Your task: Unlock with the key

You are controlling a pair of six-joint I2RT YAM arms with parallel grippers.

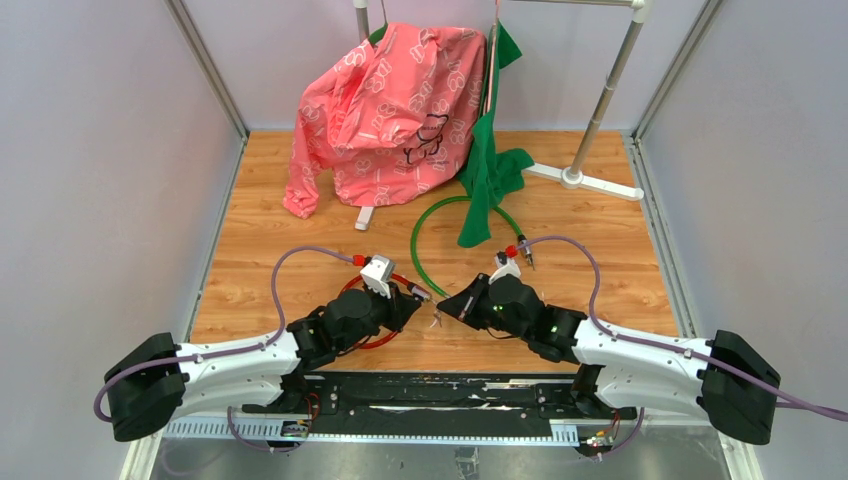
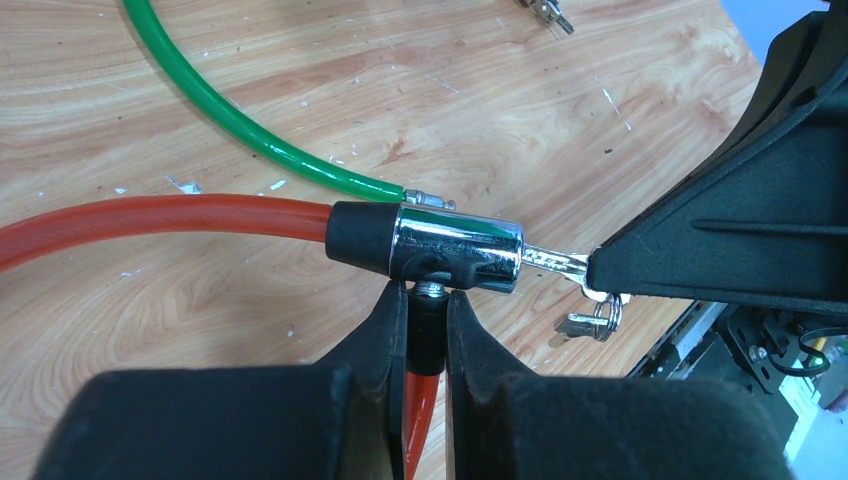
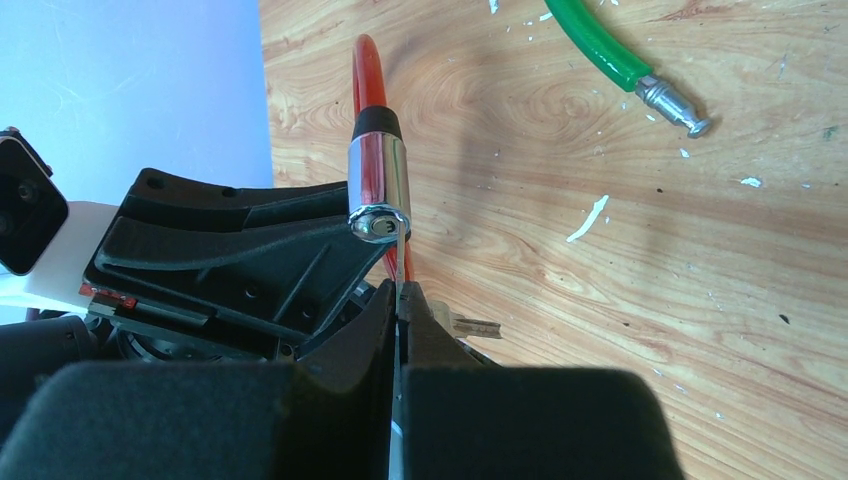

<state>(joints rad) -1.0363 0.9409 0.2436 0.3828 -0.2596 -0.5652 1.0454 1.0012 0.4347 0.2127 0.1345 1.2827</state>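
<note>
A red cable lock (image 2: 170, 218) ends in a chrome lock cylinder (image 2: 458, 250) held just above the wooden table. My left gripper (image 2: 427, 300) is shut on the black sleeve of the cable end that plugs into the cylinder's underside. The key (image 2: 552, 262) sits with its tip beside the cylinder's keyhole, and my right gripper (image 3: 400, 295) is shut on its head. In the right wrist view the thin blade (image 3: 400, 262) runs from the fingertips up to the right edge of the cylinder's face (image 3: 378, 185). A spare key (image 2: 592, 322) hangs from the ring. From above, both grippers (image 1: 410, 300) (image 1: 455, 308) meet tip to tip.
A green cable (image 1: 425, 225) loops on the table behind the grippers, its metal pin end (image 3: 675, 105) lying free. More keys (image 2: 545, 12) lie farther back. A pink garment (image 1: 390, 110) and a green one (image 1: 490, 160) hang on a white rack (image 1: 585, 178) at the back.
</note>
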